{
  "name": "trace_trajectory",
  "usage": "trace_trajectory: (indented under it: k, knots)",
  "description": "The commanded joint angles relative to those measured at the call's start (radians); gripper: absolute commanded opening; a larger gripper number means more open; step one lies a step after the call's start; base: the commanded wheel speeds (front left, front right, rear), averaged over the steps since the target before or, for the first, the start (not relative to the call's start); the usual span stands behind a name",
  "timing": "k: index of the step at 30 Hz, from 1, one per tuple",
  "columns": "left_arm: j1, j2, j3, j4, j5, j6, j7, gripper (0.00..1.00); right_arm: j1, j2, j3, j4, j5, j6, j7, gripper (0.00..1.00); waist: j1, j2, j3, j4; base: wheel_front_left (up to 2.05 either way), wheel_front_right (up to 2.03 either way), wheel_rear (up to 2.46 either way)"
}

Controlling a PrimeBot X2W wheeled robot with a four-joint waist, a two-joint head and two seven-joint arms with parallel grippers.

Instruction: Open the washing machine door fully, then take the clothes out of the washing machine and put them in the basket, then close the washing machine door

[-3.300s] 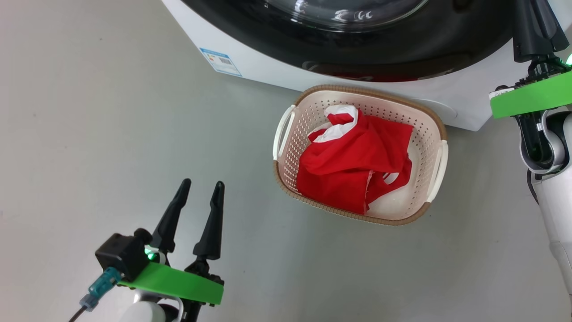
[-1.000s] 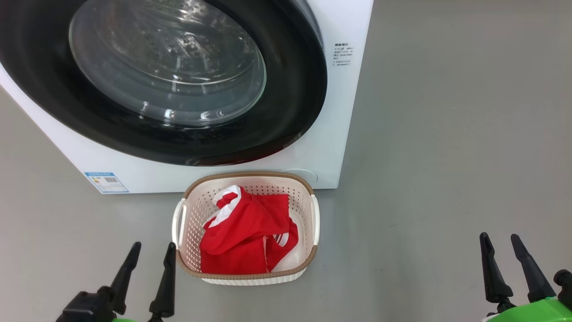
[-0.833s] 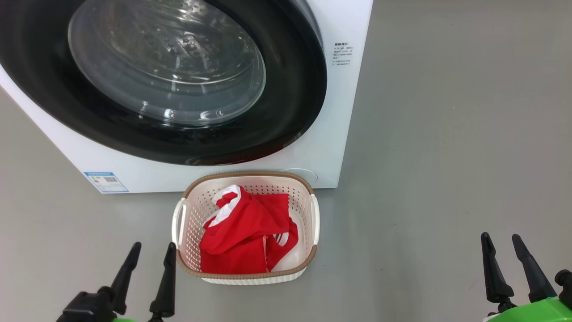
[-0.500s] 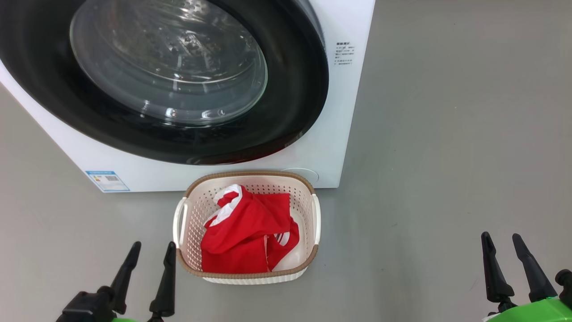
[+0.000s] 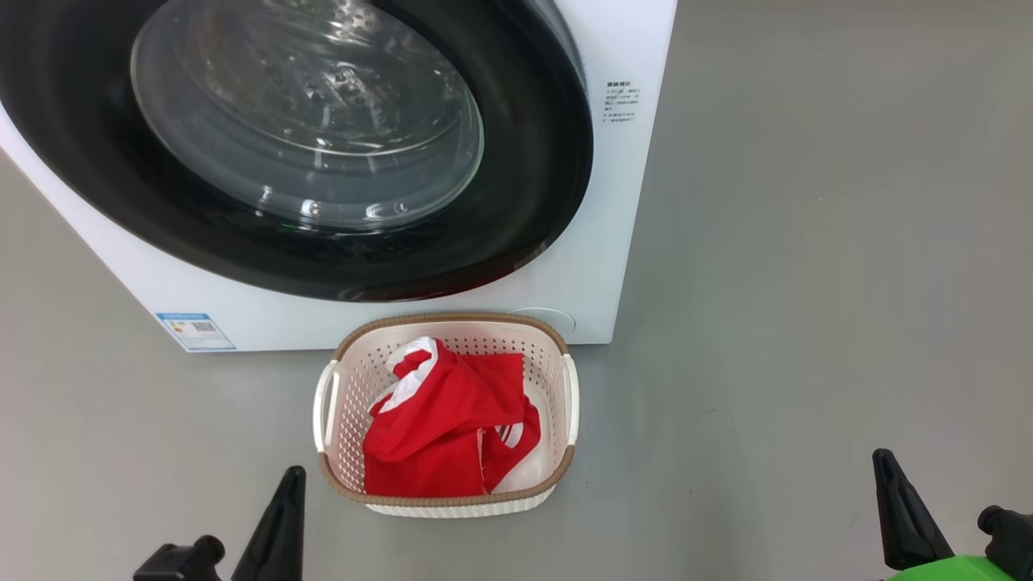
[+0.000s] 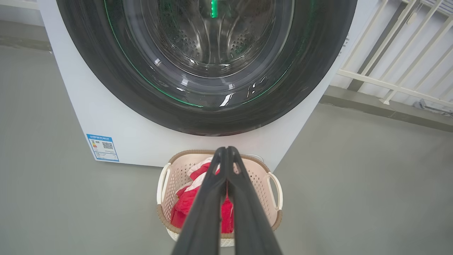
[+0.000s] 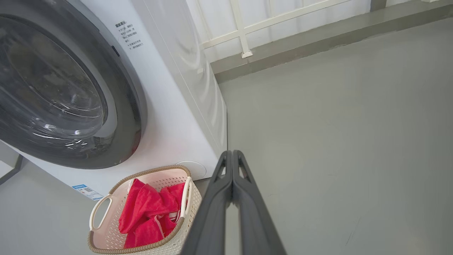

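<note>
Smooth grey floor point(image 5: 807, 282) carries the white washing machine point(image 5: 625, 210), whose door point(image 5: 529, 202), a glossy black ring around bulging clear glass, sits flush and looks rigid and slick, better pushed at the rim than the glass. Just in front, red clothes point(image 5: 436, 436) lie crumpled in the cream perforated basket point(image 5: 452, 508) with its brown woven-look rim, light and limp I judge, easiest pinched at a raised fold. My left jaws and right jaws are pressed together, empty.
</note>
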Motion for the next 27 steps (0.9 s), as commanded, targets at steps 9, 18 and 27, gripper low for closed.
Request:
trace_trajectory:
  k: [9, 18, 27]
  knots:
    - [-0.020, 0.010, 0.012, -0.022, -0.111, -0.001, 0.025, 0.00, -0.023, -0.011, -0.002, -0.023, 0.096, 0.000, 0.029, 0.00, -0.0001, -0.0001, -0.007, -0.005, 0.00, 0.00, 0.00]
    - [-0.026, 0.012, 0.020, -0.023, -0.207, -0.001, 0.049, 0.00, -0.038, -0.009, -0.002, -0.025, 0.178, 0.000, 0.055, 0.00, -0.0001, -0.0001, -0.015, -0.010, 0.00, 0.00, 0.00]
    - [-0.032, 0.012, 0.028, -0.025, -0.303, -0.002, 0.072, 0.00, -0.052, -0.006, -0.002, -0.027, 0.259, 0.000, 0.082, 0.00, -0.0002, -0.0001, -0.022, -0.015, 0.00, 0.00, 0.00]
